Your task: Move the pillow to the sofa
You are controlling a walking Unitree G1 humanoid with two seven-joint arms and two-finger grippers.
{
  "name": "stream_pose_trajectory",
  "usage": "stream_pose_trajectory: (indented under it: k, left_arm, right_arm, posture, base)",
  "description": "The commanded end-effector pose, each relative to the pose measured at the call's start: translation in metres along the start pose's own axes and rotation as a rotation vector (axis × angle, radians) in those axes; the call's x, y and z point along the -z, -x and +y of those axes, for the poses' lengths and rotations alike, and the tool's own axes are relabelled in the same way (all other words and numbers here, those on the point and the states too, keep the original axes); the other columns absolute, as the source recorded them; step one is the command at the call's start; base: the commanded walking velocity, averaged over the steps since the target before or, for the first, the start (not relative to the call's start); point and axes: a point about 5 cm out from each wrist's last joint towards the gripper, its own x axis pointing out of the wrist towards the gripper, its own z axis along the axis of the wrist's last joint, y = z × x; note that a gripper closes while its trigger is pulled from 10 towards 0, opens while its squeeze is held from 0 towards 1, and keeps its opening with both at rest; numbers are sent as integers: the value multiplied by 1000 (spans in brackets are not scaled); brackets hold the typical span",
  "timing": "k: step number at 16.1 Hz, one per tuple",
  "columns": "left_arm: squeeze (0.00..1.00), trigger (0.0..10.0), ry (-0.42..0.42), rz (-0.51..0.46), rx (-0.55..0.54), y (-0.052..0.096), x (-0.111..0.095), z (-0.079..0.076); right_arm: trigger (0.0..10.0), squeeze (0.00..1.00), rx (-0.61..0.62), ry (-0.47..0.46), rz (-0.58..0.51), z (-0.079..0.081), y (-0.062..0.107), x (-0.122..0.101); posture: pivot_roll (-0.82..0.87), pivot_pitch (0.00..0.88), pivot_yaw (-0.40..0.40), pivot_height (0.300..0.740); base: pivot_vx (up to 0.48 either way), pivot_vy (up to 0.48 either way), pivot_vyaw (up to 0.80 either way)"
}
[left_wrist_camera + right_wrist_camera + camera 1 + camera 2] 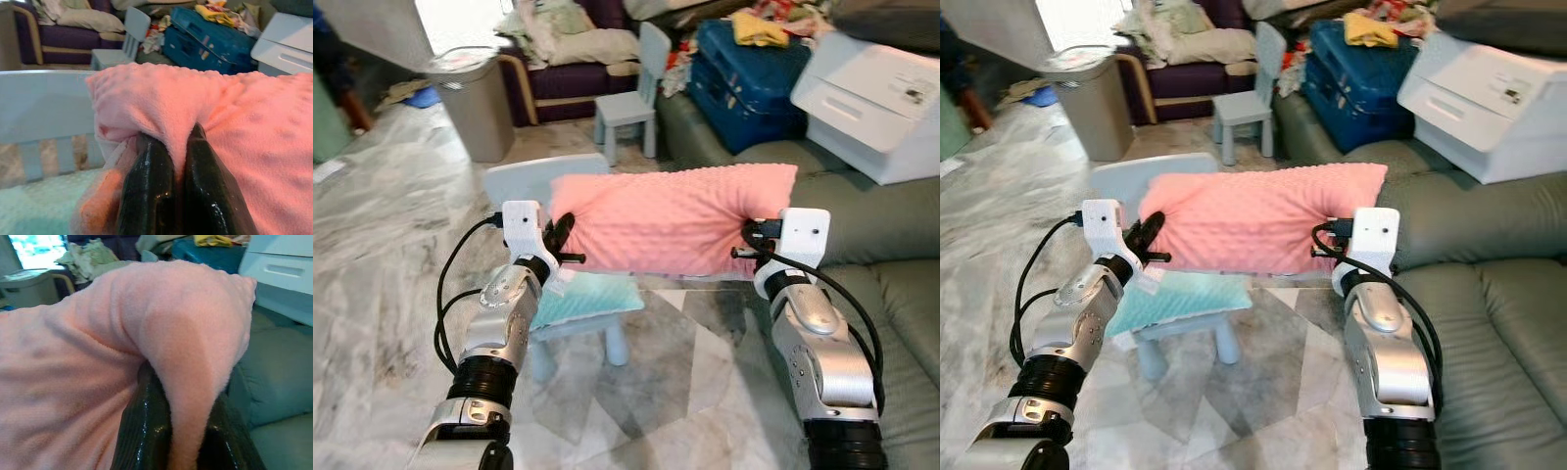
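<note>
A pink dotted pillow (671,220) hangs in the air between my two arms, above a small light-blue chair (524,181). My left gripper (560,235) is shut on the pillow's left end; its black fingers (146,196) pinch a fold of the pink fabric. At the right end my right gripper (751,240) is shut on another fold, with its fingers (142,431) on either side of it. The grey-green sofa (891,255) lies to the right, and the pillow's right end reaches over its edge.
A teal mat (592,299) lies on the chair seat. On the sofa stand a white box (871,98) and a blue suitcase (749,78). A second small chair (631,98), a grey bin (475,98) and a purple couch (568,69) are farther back. Marble floor (382,264) spreads left.
</note>
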Motion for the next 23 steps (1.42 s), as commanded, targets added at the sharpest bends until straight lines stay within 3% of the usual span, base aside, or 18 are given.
stream_pose_trajectory:
  k: [1,5,23]
  left_arm:
    - [0,10000,-7,-15,-2,-1,-6,3]
    - [0,10000,0,-15,0,0,-5,3]
    - [0,10000,8,-1,16,0,-1,1]
  right_arm:
    - [10000,0,-4,-3,-45,1,2,-9]
    - [10000,0,-8,-5,-43,1,2,-9]
    - [10000,0,-4,-4,-39,1,4,-9]
  posture:
    - [-210,0,78,740]
    - [-211,0,77,740]
    - [-215,0,82,740]
  base:
    - [244,0,-712]
    - [266,0,-125]
    - [325,236,-698]
